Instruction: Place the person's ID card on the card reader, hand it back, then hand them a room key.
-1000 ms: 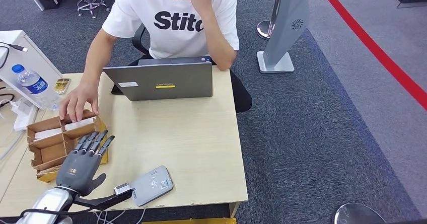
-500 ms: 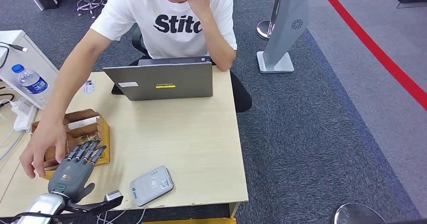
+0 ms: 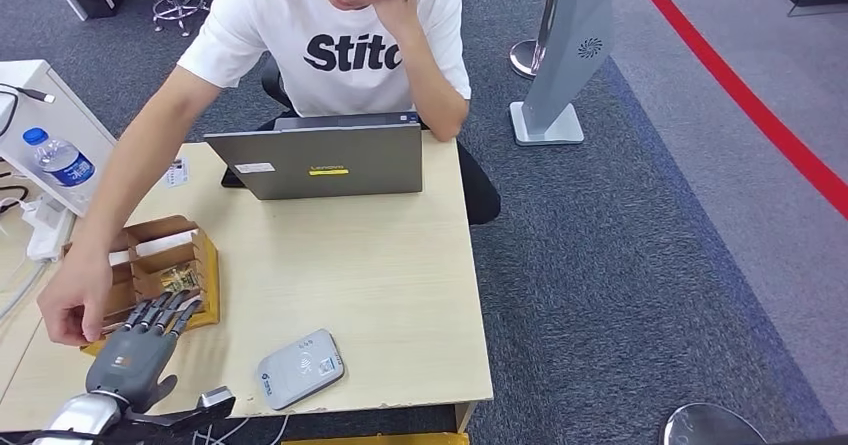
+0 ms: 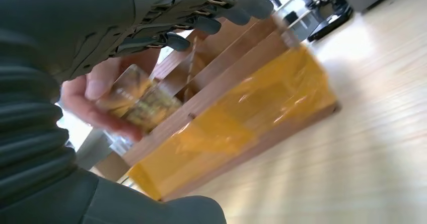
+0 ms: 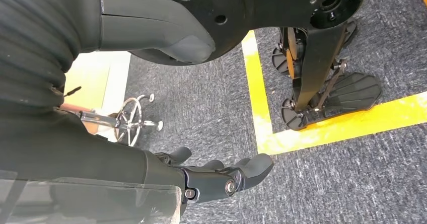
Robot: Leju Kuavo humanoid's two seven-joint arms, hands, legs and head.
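One small clear-and-gold object [image 4: 138, 103] pinched in the person's hand [image 3: 70, 300] sits just beyond my left hand's [image 3: 130, 357] spread, empty fingers [image 3: 160, 313], near the worktop's left edge.

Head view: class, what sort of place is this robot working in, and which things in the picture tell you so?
Probably an office or lab mocked up as a check-in desk: a wooden table with a laptop and a card reader, grey carpet with a red floor line, and a seated person opposite.

Black "Stitc" lettering, cut off by an arm, on the person's white T-shirt [image 3: 345, 50]. Small "Lenovo" mark on laptop lid [image 3: 318, 162], above a yellow sticker. Other labels illegible.
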